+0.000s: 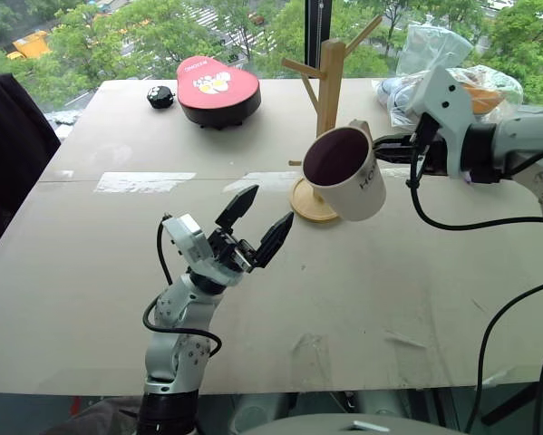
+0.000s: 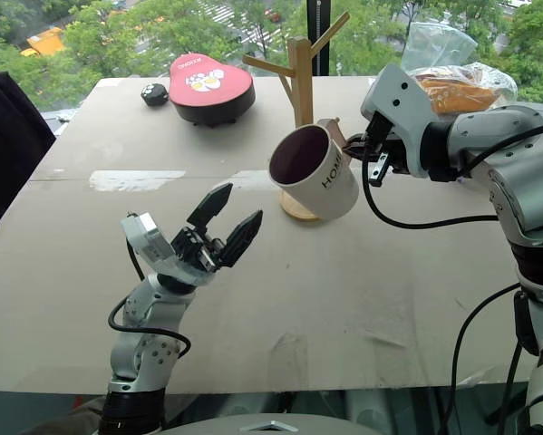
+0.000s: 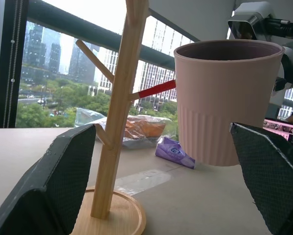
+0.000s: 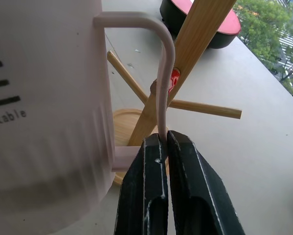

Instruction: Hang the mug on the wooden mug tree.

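Note:
The cream-white mug (image 1: 348,172) with a dark maroon inside hangs in the air, tilted, just in front of the wooden mug tree (image 1: 328,86). My right gripper (image 4: 163,147) is shut on the mug's loop handle (image 4: 163,73). In the right wrist view the red-tipped peg (image 4: 174,78) sits right behind the handle loop. The tree's round base (image 1: 305,204) rests on the table, partly hidden by the mug. My left gripper (image 1: 257,222) is open and empty, raised above the table to the left of and below the mug.
A black dish with a red lid (image 1: 218,89) and a small black object (image 1: 160,96) sit at the table's far side. Plastic bags with food (image 1: 452,77) lie at the far right. A dark chair back (image 1: 13,149) stands at the left edge.

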